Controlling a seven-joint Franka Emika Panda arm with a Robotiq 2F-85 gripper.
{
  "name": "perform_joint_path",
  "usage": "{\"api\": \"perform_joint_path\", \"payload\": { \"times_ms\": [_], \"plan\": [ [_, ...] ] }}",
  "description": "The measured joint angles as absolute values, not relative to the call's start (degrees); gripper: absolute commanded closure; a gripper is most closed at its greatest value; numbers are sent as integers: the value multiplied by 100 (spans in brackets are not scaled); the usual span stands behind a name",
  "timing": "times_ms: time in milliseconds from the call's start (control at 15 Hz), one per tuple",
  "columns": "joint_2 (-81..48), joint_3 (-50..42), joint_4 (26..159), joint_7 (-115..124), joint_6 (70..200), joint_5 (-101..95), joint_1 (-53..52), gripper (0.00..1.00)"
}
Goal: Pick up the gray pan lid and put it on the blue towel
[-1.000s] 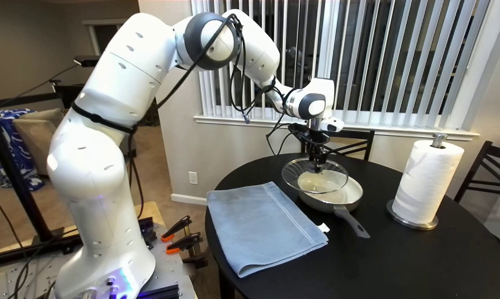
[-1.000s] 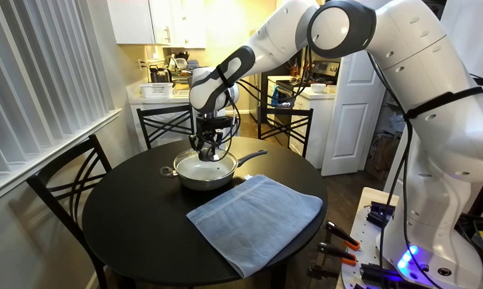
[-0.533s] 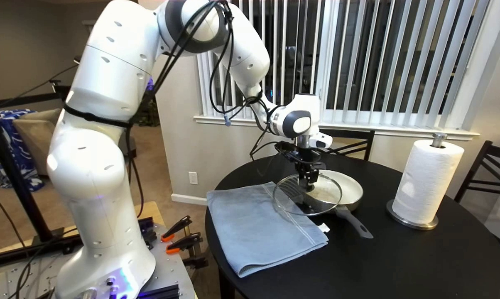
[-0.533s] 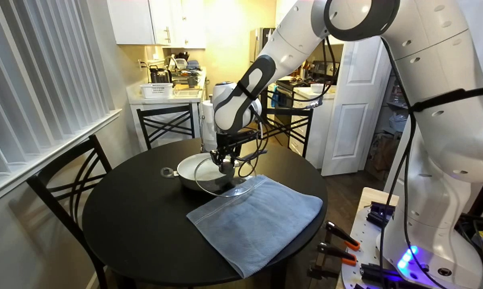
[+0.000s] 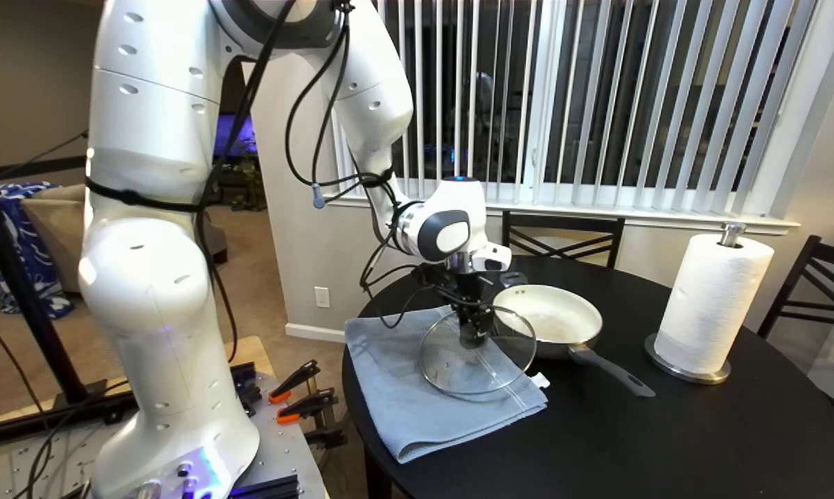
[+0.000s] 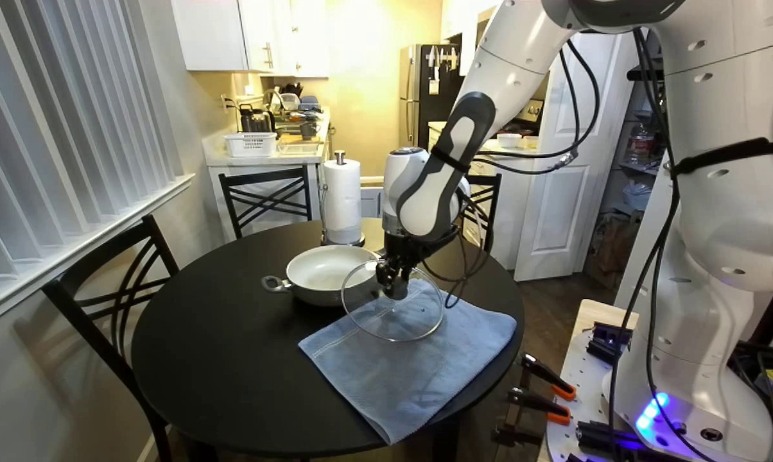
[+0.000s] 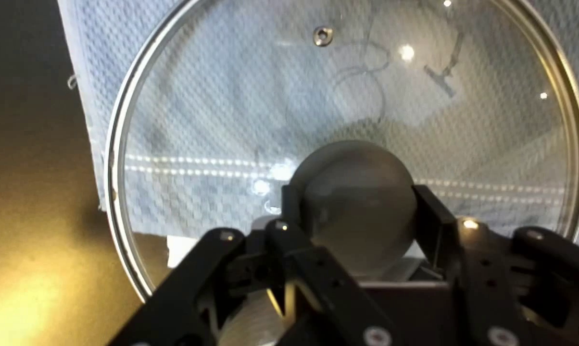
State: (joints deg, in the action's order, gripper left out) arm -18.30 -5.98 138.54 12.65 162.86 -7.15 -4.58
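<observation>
One gray pan lid (image 5: 478, 366) below the pincer (image 6: 394, 283), knob (image 7: 354, 168) tight between both fingers (image 7: 436, 223), over the blue towel (image 6: 412, 372).

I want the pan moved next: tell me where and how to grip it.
Best, I'd judge, by the long handle of the frying pan, from above, closing across its width: it is slim, juts out from the round body and shows uncovered in an exterior view. The pincer must first release the gray pan lid.
</observation>
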Motion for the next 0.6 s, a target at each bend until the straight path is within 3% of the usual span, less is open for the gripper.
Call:
{"api": "perform_joint_path", "payload": {
  "times_ms": [400, 600],
  "plan": [
    [-1103, -825, 15880, 1293, 17405, -1286, -877, 67],
    [-1090, -788, 16053, 1489, 17447, -1454, -1144, 67]
  ]
}}
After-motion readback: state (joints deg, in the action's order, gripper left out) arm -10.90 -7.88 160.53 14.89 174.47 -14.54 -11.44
